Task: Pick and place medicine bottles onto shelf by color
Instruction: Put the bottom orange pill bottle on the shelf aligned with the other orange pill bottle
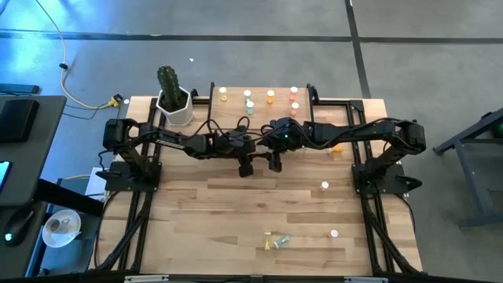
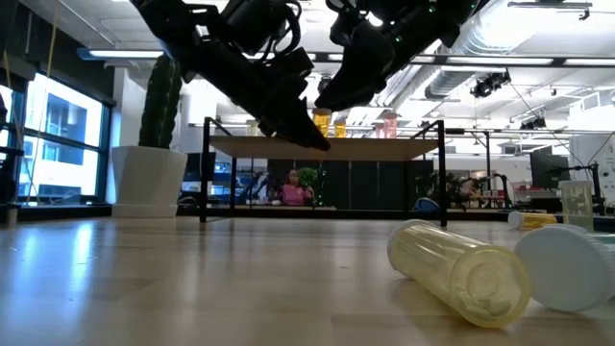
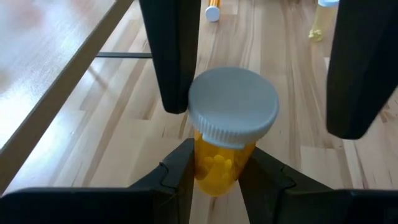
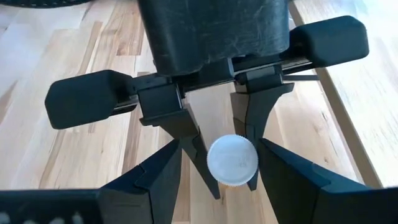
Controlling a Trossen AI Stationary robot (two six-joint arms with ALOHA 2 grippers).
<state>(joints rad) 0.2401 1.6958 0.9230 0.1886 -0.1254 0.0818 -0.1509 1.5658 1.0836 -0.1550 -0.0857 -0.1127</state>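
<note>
My left gripper (image 3: 217, 180) is shut on a yellow-orange medicine bottle (image 3: 224, 165) with a white cap (image 4: 231, 159), held in the air over the table's middle just in front of the shelf (image 1: 259, 108). My right gripper (image 4: 227, 186) faces it from the right and stands open. Its fingers (image 3: 171, 56) stand on either side of the cap without plainly touching it. In the high view the two grippers (image 1: 255, 145) (image 1: 266, 144) meet tip to tip. Several bottles (image 1: 271, 96) stand upright on the shelf. My left gripper pinches the bottle's body (image 3: 214, 177), just below the cap, between its two fingers. The fingers come from the table's left, slanting downward. The bottle is lifted clear of the table, tilted with its cap up and toward my right gripper.
A white cactus pot (image 1: 174, 106) stands at the shelf's left end. Loose bottles lie on the table: an orange one (image 1: 336, 149) at the right, two white-capped ones (image 1: 324, 185) (image 1: 334, 233), and a yellow and a green one (image 1: 275, 241) near the front edge.
</note>
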